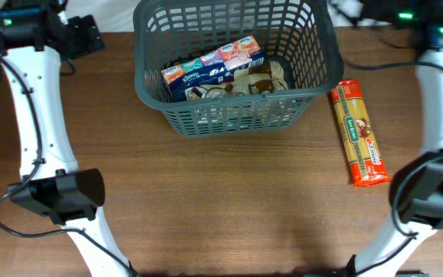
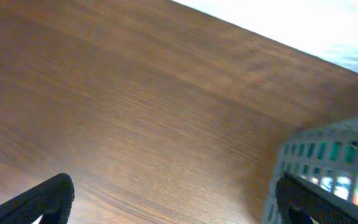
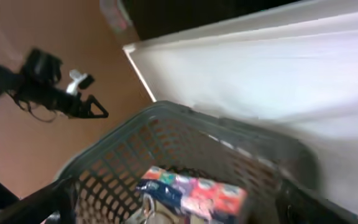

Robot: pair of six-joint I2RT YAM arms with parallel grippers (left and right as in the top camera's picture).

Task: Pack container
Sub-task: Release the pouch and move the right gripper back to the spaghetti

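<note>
Right gripper (image 3: 179,208): released, empty, facing container (image 1: 237,115) at tabletop's far edge. Left gripper (image 2: 176,202): released. Risk: long pasta packet (image 1: 358,132), unpacked, likely snags the rim if lowered crosswise.

The left claw (image 2: 174,191) gapes wide; the right claw (image 3: 179,200) likewise.

Grey lattice basket (image 1: 237,115), orange pasta packet (image 1: 358,135)
</note>
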